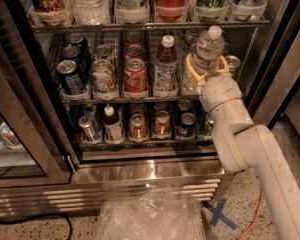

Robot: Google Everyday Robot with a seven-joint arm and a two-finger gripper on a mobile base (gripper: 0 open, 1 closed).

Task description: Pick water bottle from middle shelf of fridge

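One ribbed clear water bottle (208, 46) apparently clamped in cream end effector (204, 69), wire middle shelf (110, 100), right.

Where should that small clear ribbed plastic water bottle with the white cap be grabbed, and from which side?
Its ribbed lower body, from the open front of the fridge: the clear water bottle stands upright at the right end of the middle shelf, and the rack above sits close over its cap. The cream gripper clasps it so, one finger each side.
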